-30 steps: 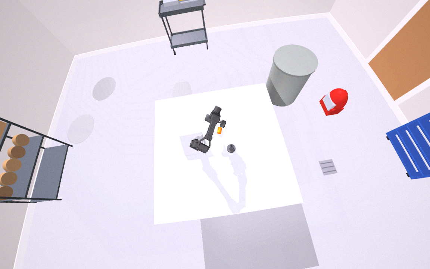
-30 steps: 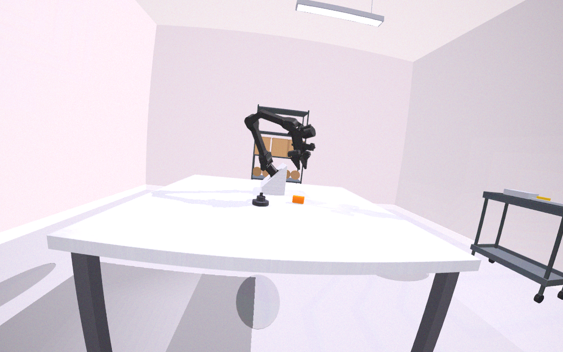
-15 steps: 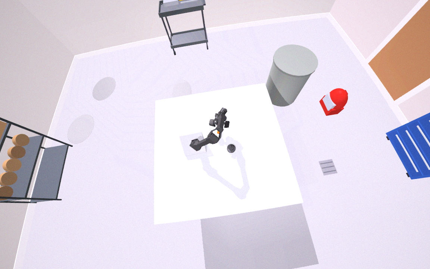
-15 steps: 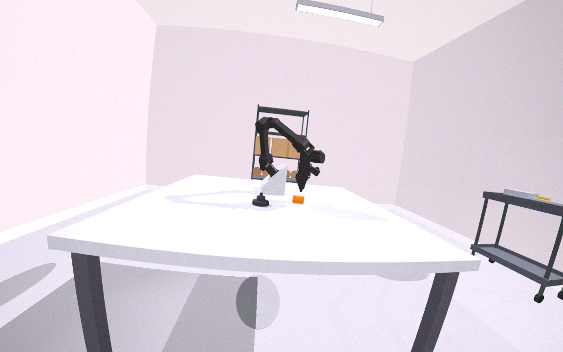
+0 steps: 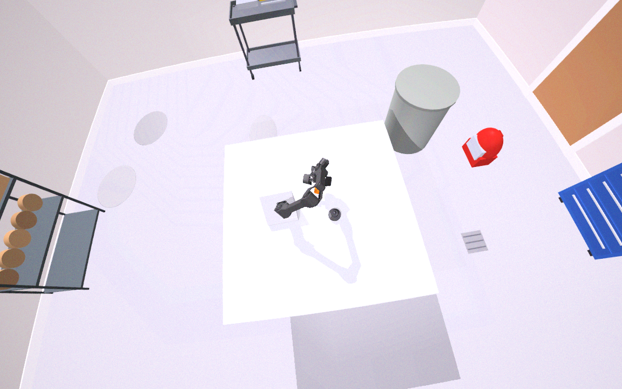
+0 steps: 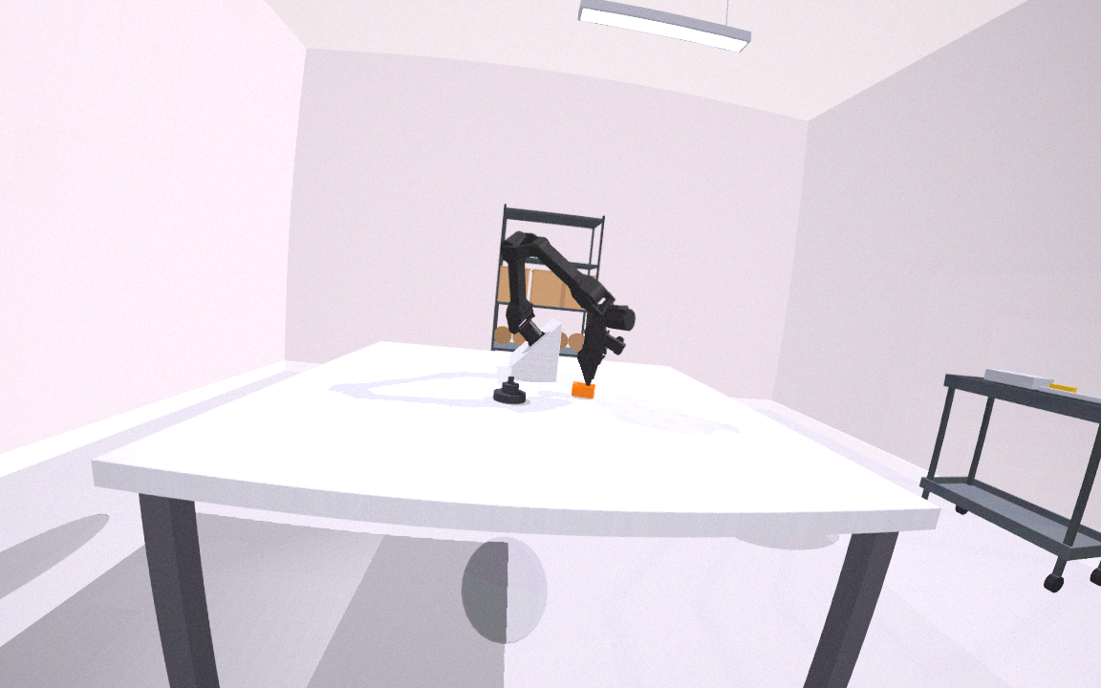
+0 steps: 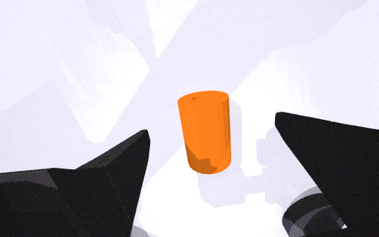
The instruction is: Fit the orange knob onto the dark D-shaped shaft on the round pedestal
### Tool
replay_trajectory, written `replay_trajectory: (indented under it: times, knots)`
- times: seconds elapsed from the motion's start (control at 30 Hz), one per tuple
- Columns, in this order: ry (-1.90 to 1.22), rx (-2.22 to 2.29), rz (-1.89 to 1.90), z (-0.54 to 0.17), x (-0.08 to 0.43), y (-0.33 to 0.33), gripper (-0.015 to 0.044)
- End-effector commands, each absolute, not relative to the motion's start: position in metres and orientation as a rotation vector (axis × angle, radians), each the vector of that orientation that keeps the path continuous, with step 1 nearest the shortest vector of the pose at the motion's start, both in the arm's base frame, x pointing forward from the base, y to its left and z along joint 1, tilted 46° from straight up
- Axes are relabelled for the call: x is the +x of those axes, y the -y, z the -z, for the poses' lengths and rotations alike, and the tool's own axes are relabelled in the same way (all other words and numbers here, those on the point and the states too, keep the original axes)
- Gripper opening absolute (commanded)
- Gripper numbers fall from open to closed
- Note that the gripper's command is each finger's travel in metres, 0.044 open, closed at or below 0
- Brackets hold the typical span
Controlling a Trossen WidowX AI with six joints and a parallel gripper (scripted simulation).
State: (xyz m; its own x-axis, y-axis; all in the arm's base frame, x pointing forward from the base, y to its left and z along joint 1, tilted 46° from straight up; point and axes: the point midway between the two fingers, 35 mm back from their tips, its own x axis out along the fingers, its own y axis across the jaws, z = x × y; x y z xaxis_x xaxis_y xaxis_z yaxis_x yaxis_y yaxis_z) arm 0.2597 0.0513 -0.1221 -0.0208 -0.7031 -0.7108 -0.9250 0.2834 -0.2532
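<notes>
The orange knob is a cylinder lying on its side on the white table. My gripper is open and points down just above the knob. In the wrist view the knob shows between the two spread fingertips, touching neither. The dark round pedestal stands upright on the table a short way from the knob, its shaft bare. In the wrist view it is partly hidden by the right finger. The shaft's flat side cannot be made out, but the knob's hole can.
The white table carries the arm on a white wedge-shaped base, behind the pedestal in the exterior view. A grey bin, a cart and a shelf stand off the table.
</notes>
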Motion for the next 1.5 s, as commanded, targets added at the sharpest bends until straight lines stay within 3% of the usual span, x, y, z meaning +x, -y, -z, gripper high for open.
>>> replay_trajectory:
  times: [0.0, 0.6, 0.87, 1.07, 1.47]
  knots:
    - [-1.787, -1.487, -0.366, 0.128, 0.258, -0.046, 0.0440]
    - [-1.789, -1.489, -0.364, 0.146, 0.256, -0.027, 0.0440]
    - [-1.789, -1.489, -0.364, 0.146, 0.256, -0.027, 0.0240]
    - [-1.789, -1.489, -0.364, 0.146, 0.256, -0.027, 0.0240]
    - [-1.786, -1.486, -0.366, 0.146, 0.256, -0.027, 0.0179]
